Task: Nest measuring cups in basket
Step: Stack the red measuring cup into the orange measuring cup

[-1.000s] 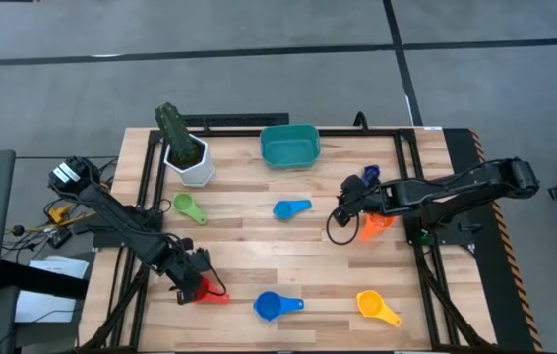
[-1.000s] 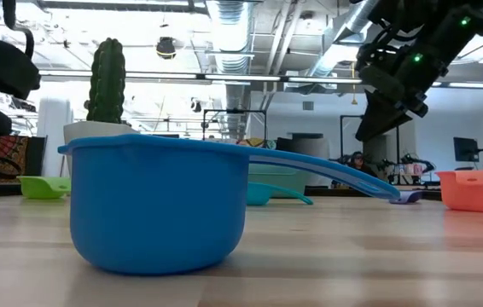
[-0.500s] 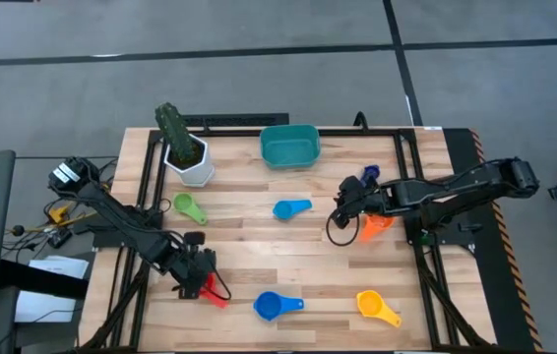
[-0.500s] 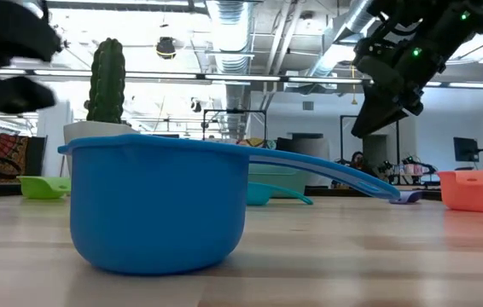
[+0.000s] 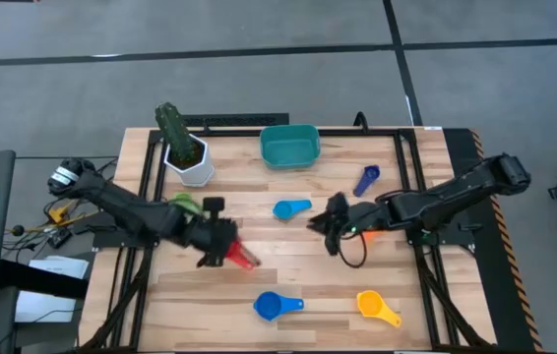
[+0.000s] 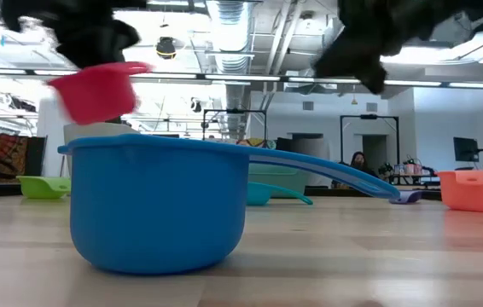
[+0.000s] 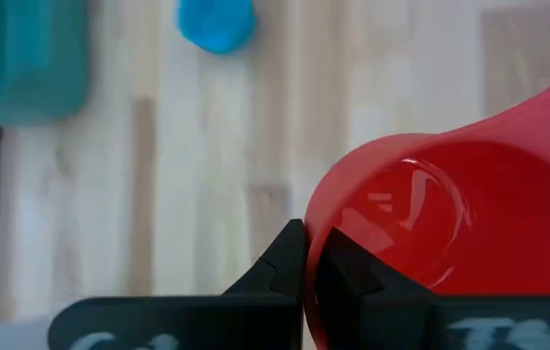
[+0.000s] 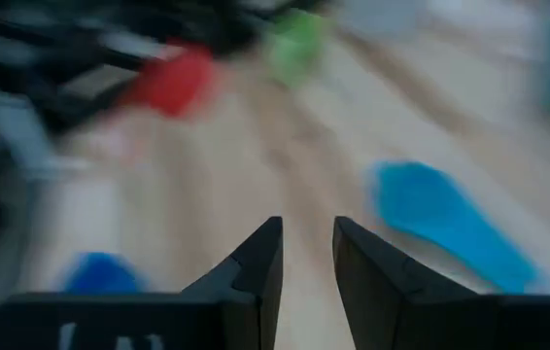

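Since prev frame the left gripper (image 5: 229, 252) has lifted the red cup (image 5: 240, 258) off the table's 7 o'clock corner & carried it toward centre, jaws clamped on its rim, so the handover to the right gripper is on. Right gripper (image 5: 320, 223), narrowly open & holding nothing, has slid toward centre near the light-blue cup (image 5: 289, 208). Basket at 12 o'clock looks empty; other cups on the table w/ nothing nested.
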